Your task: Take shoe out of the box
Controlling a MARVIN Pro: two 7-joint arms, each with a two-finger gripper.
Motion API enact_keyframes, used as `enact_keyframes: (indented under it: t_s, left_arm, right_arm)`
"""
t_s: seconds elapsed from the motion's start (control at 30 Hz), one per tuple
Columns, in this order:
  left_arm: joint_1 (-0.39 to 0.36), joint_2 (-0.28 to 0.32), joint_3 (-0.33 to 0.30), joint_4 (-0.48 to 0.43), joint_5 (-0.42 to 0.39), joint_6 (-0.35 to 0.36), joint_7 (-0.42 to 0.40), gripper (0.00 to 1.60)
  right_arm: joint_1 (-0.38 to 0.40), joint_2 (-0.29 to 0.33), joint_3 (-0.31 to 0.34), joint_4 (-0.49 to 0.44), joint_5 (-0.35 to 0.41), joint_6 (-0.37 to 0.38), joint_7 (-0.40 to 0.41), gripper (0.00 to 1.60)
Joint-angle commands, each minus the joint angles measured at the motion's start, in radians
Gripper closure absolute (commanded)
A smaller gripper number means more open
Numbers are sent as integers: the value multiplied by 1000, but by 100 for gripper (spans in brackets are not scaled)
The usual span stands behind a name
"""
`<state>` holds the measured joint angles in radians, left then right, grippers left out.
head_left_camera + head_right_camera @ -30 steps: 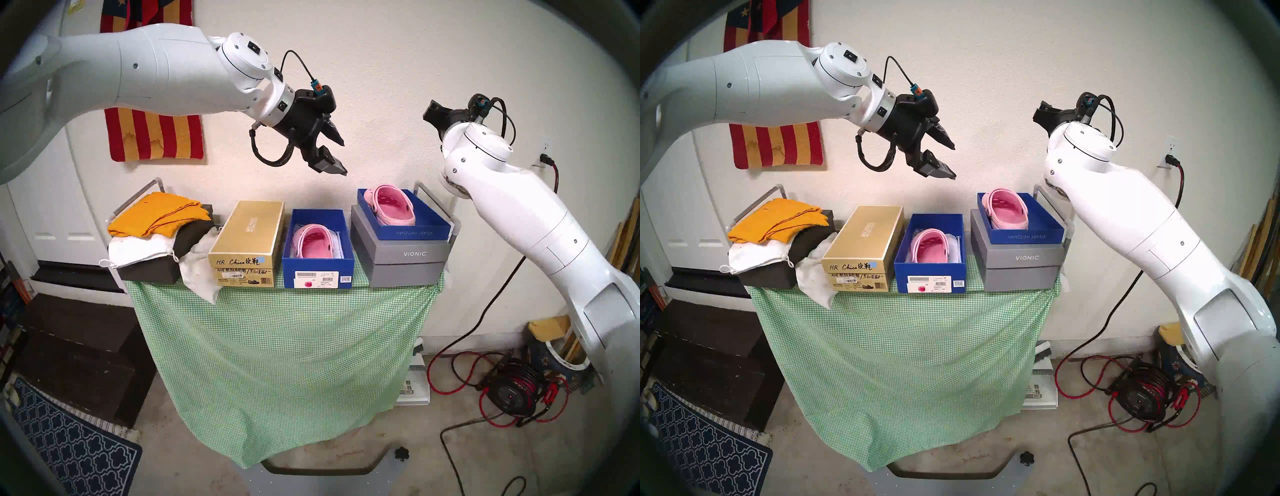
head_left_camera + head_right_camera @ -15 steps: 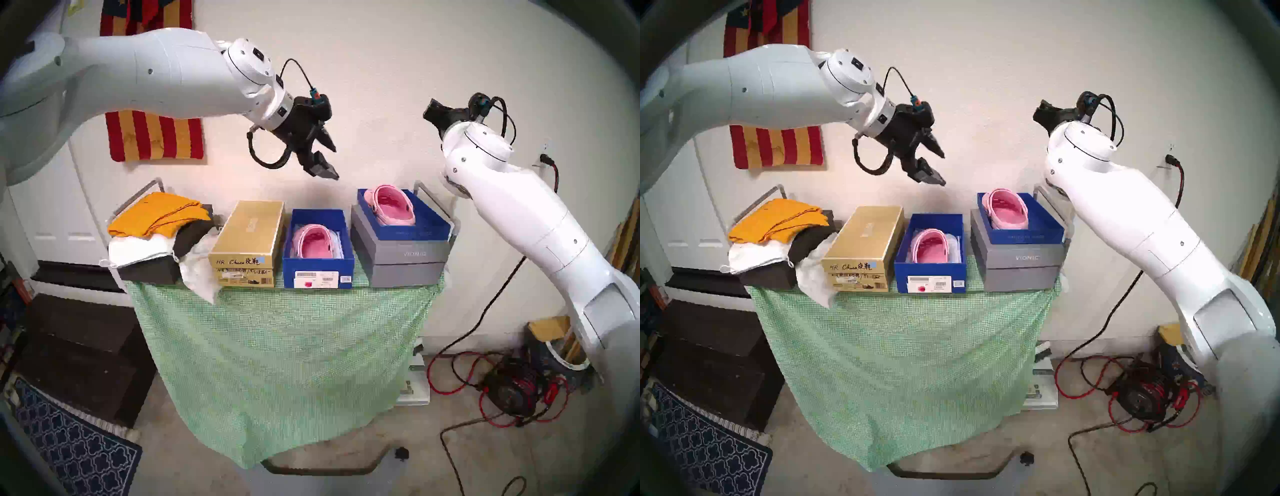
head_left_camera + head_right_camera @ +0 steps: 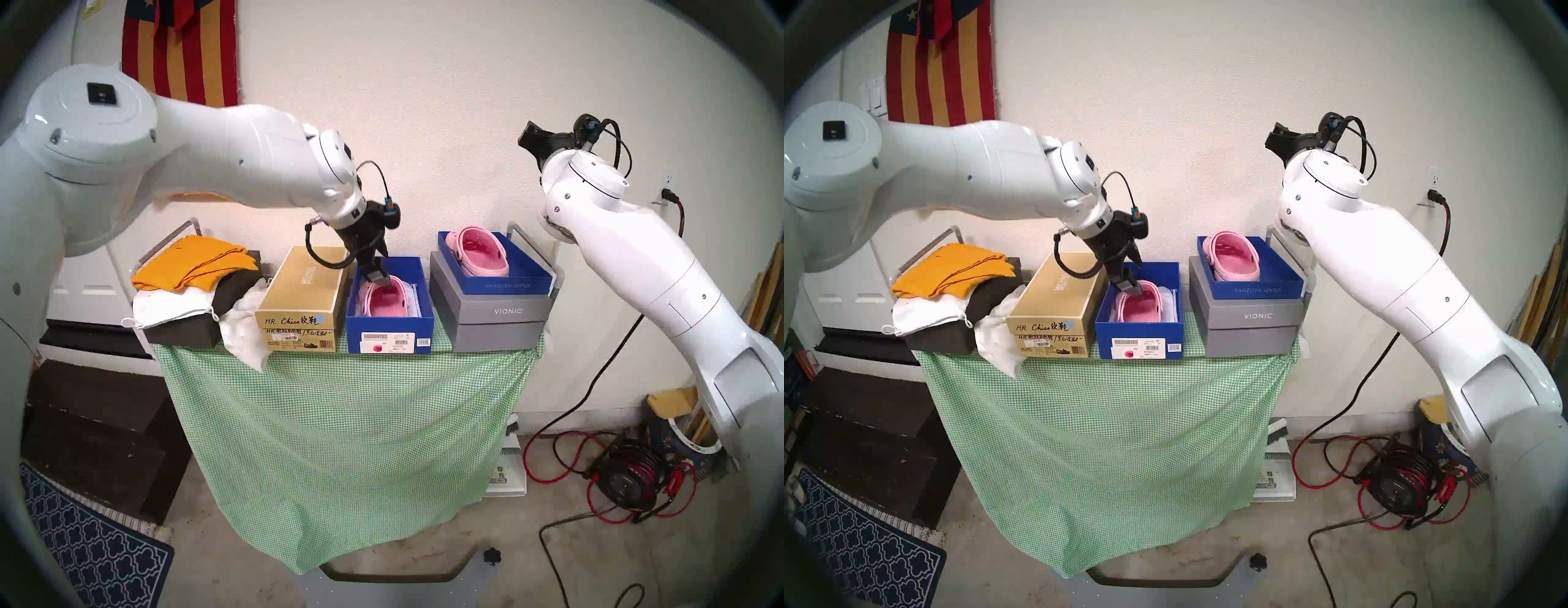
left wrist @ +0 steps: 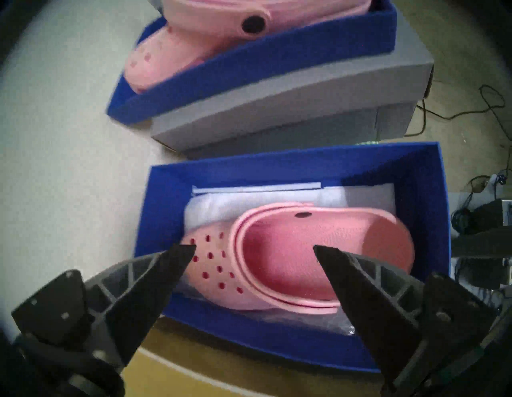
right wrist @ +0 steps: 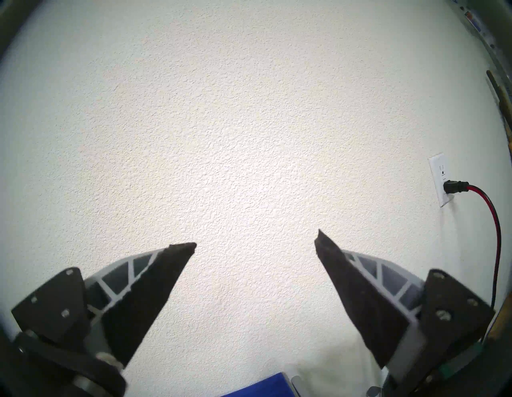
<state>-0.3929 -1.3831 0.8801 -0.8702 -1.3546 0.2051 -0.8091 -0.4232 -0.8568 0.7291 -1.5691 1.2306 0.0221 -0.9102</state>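
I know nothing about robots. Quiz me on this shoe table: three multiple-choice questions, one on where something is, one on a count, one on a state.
1. Where does the blue lid sit?
A. on the grey box
B. on the gold box
C. on the floor
2. How many pink clogs show?
A. one
B. two
C. three
3. The left gripper jaws are:
A. open
B. shut on a clog
C. shut empty

A: it rests atop the grey box.
B: one in the blue box, one in the lid.
A: a gap shows between them.

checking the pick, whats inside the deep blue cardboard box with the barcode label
One pink perforated foam clog lies on white wrapping paper inside the deep blue cardboard box. Anything beneath the paper is covered.
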Motion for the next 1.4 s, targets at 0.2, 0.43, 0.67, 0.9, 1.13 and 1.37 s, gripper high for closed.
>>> enact_keyframes:
  t_s: [0.2, 0.43, 0.67, 0.9, 1.13, 1.37]
  left_arm:
    - [113, -134, 62, 210, 51, 16, -106, 0]
    - [100, -130, 46, 255, 46, -6, -144, 0]
    - [95, -125, 41, 254, 36, 20, -177, 0]
    - [58, -82, 8, 205, 9, 16, -169, 0]
    - [10, -62, 14, 113, 24, 27, -123, 0]
    - [10, -72, 15, 145, 33, 27, -76, 0]
  right_arm:
    - [-3, 2, 3, 1, 3, 6, -5, 0]
    - [-5, 1, 5, 1, 2, 8, -5, 0]
    - [-6, 0, 7, 1, 0, 9, -5, 0]
    - [-7, -1, 9, 1, -1, 10, -4, 0]
    - [-8, -2, 11, 1, -2, 11, -4, 0]
    - [-10, -3, 13, 1, -3, 13, -4, 0]
